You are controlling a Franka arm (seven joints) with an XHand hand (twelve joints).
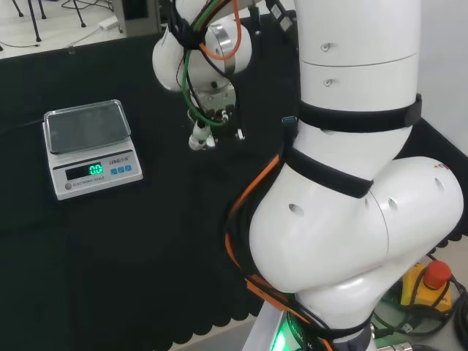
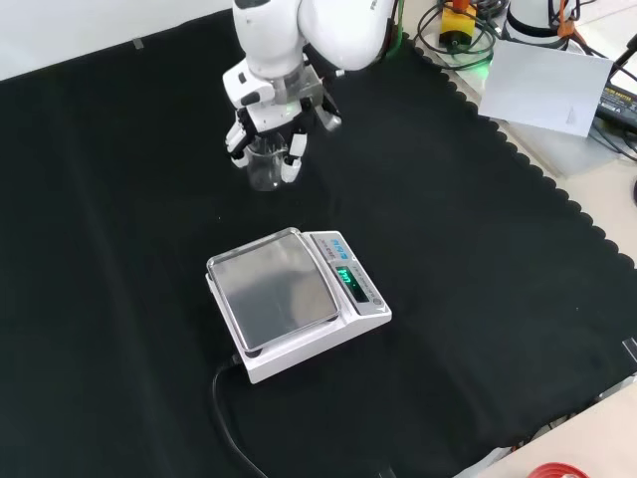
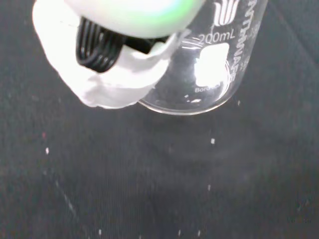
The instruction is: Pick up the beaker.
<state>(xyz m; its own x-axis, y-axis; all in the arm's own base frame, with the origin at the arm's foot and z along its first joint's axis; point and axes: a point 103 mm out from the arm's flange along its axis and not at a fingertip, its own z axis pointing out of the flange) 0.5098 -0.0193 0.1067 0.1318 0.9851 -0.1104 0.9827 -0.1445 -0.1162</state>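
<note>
Fingers (image 2: 294, 151) of hand (image 2: 271, 118) curled round clear beaker (image 2: 263, 167), glass between them in front view, finger pressed against beaker wall in wrist view, scale (image 2: 295, 299) nearby.

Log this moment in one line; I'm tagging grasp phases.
phase: grasp | robot hand: fingers curled round beaker | scale: pan bare
</note>
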